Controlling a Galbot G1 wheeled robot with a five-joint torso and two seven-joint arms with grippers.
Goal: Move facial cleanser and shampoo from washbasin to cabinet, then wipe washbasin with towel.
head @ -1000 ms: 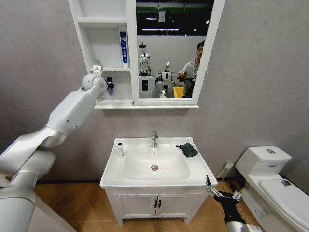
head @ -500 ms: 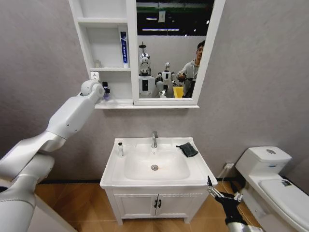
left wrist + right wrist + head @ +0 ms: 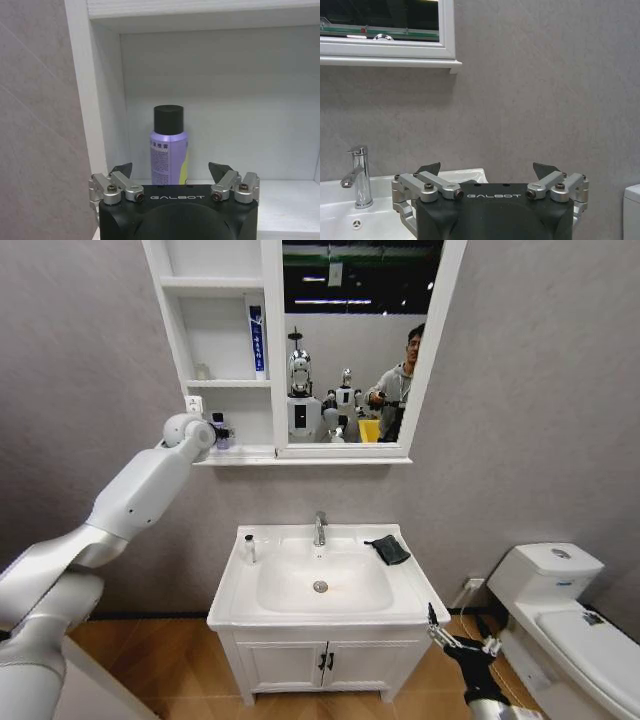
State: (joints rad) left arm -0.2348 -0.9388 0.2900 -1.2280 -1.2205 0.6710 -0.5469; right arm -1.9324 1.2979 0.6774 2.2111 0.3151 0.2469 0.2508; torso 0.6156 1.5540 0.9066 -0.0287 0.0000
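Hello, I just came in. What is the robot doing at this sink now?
The left gripper is at the cabinet's lowest shelf, jaws open, with a purple bottle standing upright on the shelf just in front of it, not held. A blue and white tube stands one shelf higher. The right gripper waits low, open, beside the washbasin. The towel lies untouched on the basin's rim, right of the tap.

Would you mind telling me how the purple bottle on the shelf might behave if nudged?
The purple bottle stands upright, tall and narrow, so it would probably tip rather than slide. Its round body would likely roll once down. It looks smooth, so the open left gripper may slip on it.
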